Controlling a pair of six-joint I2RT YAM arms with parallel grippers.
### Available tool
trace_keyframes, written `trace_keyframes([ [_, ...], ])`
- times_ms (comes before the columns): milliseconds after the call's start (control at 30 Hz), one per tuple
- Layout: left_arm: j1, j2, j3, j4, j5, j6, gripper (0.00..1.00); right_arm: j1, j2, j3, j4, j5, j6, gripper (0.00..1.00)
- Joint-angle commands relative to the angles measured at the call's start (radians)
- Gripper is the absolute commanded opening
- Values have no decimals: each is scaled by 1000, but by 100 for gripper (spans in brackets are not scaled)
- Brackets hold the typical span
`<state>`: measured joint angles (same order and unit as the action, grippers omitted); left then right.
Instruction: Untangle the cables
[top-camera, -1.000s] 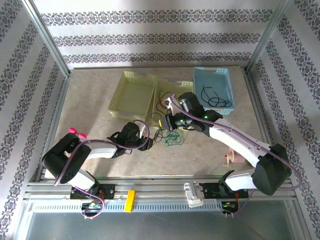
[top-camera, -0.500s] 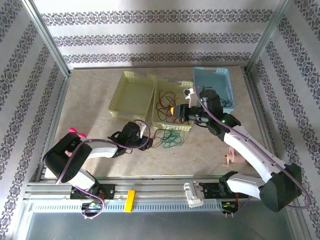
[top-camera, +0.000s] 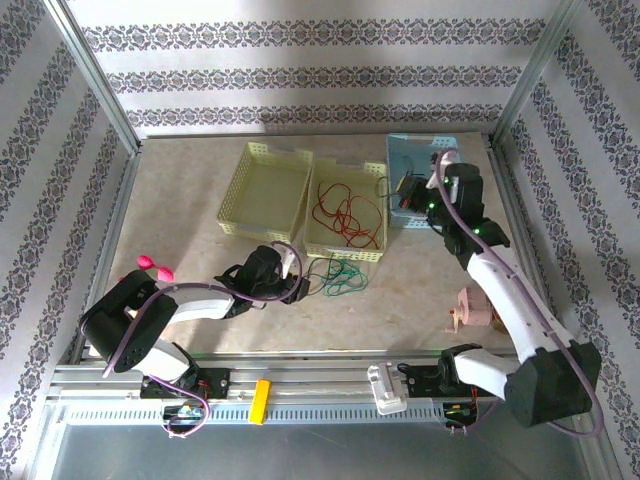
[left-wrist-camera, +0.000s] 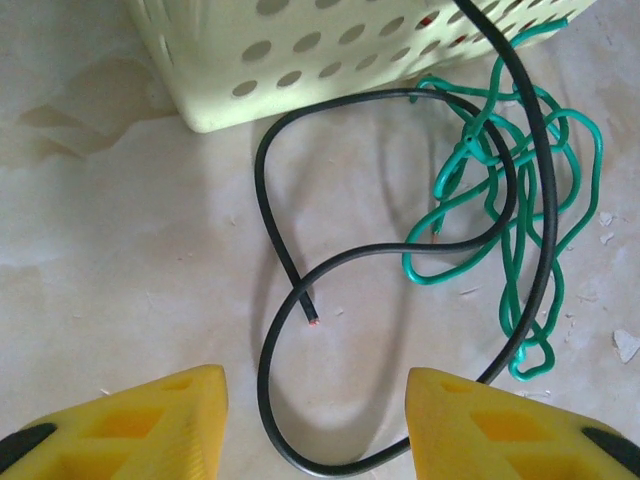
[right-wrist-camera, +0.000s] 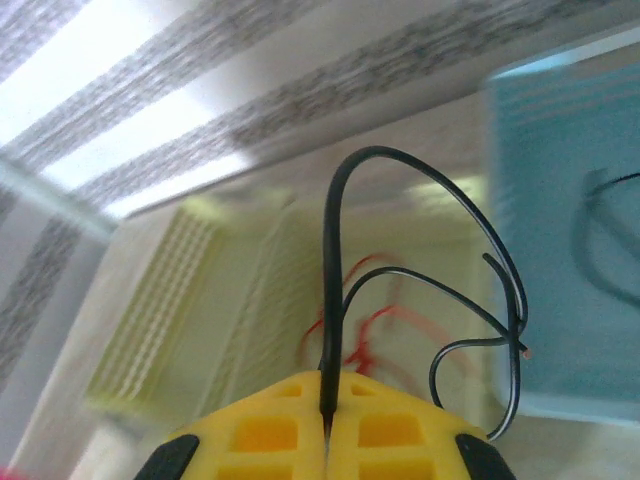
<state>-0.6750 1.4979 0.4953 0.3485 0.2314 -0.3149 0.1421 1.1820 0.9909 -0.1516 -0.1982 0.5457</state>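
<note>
Snagging is the chief risk. The right gripper (right-wrist-camera: 326, 410), pressed shut on the black cable (right-wrist-camera: 329, 300), holds it up beside the blue basket (top-camera: 425, 145) near the table's (top-camera: 200, 200) far right corner. Another black cable lies mid-table, crossing the green cable (left-wrist-camera: 472, 152) just in front of the yellow basket (left-wrist-camera: 300, 60) that holds the red cable (top-camera: 345, 215). A pull could drag the green loops along or catch the basket's rim. The left gripper (left-wrist-camera: 312, 390) hovers spread above, pinning nothing.
</note>
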Motion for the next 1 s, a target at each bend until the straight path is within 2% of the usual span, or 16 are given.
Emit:
trace_keyframes([
  [0,-19,11,20,-19,-10,26,50,-91,109,59,60,117,70,8],
  [133,-29,0,23,-33,-20,33,51,-190,305,141,105,19,164,15],
  [233,-34,-8,24,-40,-23,34,51,-213,410,187,99,-63,210,34],
  [333,-41,-15,25,-49,-30,39,52,-199,391,139,113,-25,237,39],
  [500,-46,-19,26,-46,-33,40,53,-135,267,27,60,44,168,41],
  [600,-46,-15,22,-27,-51,31,53,-45,183,-38,16,20,99,41],
  [733,-46,26,52,-54,-71,28,57,132,119,-117,-50,-67,-6,42],
  [867,-46,45,61,-42,-84,27,58,333,119,-176,-72,-146,-82,42],
  [967,-46,33,51,-22,-123,17,58,460,166,-155,-130,-136,-161,41],
])
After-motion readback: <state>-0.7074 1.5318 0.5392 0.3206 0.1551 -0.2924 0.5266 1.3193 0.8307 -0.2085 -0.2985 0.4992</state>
